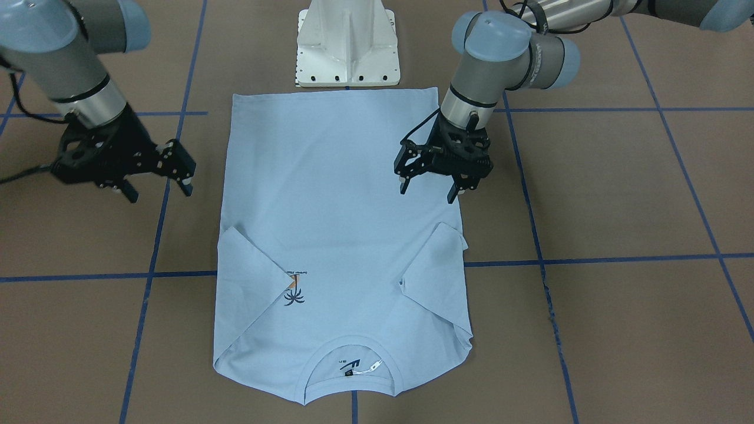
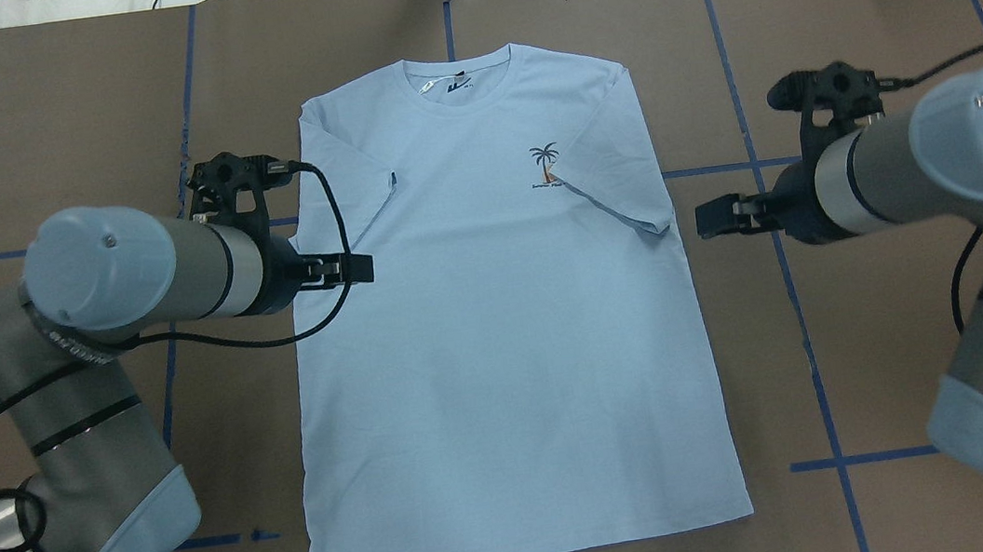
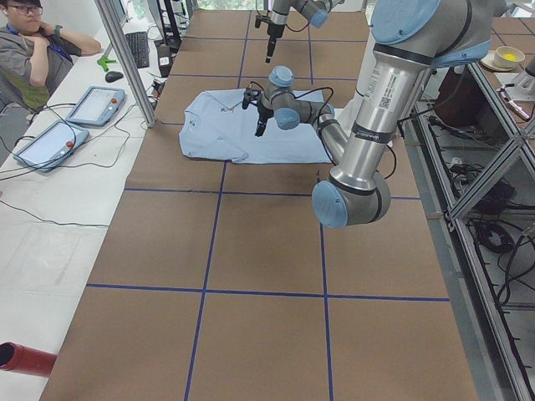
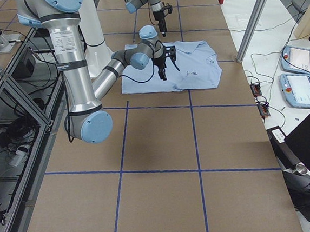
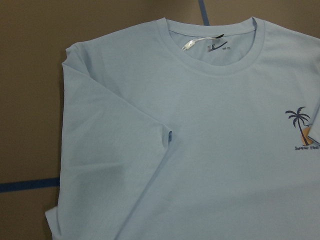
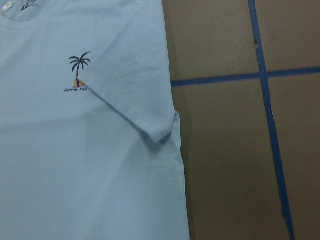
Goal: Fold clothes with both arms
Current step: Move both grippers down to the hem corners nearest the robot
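Note:
The light blue T-shirt (image 1: 336,224) lies flat on the brown table, collar (image 2: 458,83) away from the robot. Both short sleeves (image 2: 349,181) are folded inward onto the body, and one (image 2: 627,198) covers the edge of the palm print (image 2: 545,164). My left gripper (image 1: 428,194) hovers open over the shirt's side edge at mid-body, holding nothing; the overhead view shows its fingers (image 2: 350,270) there too. Open and empty as well, my right gripper (image 1: 160,194) hangs above bare table just off the opposite side edge. Neither wrist view shows any fingers, only the shirt (image 5: 200,150), its folded sleeve (image 6: 140,115) and the taped table.
The white pedestal base (image 1: 347,47) stands just beyond the shirt's hem. Blue tape lines (image 1: 147,275) cross the brown table. At the table's far side a person (image 3: 33,50) sits beside two tablets (image 3: 50,142). A red cylinder (image 3: 21,357) lies at the corner.

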Robot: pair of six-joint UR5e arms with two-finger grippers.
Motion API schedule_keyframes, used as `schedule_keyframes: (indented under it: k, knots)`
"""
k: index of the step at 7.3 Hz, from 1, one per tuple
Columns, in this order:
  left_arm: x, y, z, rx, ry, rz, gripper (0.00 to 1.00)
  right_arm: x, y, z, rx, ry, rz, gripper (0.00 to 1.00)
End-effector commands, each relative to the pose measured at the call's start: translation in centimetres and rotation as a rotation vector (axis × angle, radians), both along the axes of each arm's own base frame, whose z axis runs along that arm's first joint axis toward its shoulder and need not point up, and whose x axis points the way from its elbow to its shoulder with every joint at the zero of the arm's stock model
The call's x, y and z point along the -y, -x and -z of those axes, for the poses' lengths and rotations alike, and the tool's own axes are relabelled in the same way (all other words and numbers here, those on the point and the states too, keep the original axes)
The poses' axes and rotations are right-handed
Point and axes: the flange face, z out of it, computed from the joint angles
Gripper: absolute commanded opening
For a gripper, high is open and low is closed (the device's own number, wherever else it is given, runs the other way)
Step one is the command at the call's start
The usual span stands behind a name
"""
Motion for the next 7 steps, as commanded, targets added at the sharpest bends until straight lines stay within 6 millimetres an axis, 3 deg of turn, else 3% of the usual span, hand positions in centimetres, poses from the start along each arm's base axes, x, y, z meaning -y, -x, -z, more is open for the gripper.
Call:
schedule_keyframes:
  k: [1,2,3,5,6,7]
  knots:
    - [-8.0,0.1,-1.7,-0.027,0.083,0.005,1.00,-10.9,3.2,-1.3,0.085,0.033,-0.091,0.94]
    - [-11.4,-0.9,-2.5,-0.042,0.170,0.010,0.93,-13.8,4.2,-2.5,0.101,0.079,-0.122,0.87]
    - [-14.9,-1.5,-4.1,-0.033,0.245,0.030,0.78,-15.9,5.5,-2.7,0.099,0.043,-0.141,0.87]
    - [-21.4,-3.9,-6.6,-0.002,0.318,0.043,0.74,-16.9,6.0,-2.8,0.096,0.031,-0.131,0.90]
    - [-23.7,-5.0,-7.2,0.010,0.333,0.032,0.74,-17.0,6.0,-2.8,0.096,0.030,-0.131,0.90]
    - [-24.2,-5.3,-7.7,0.025,0.332,0.028,0.74,-17.0,6.0,-2.8,0.096,0.029,-0.132,0.91]
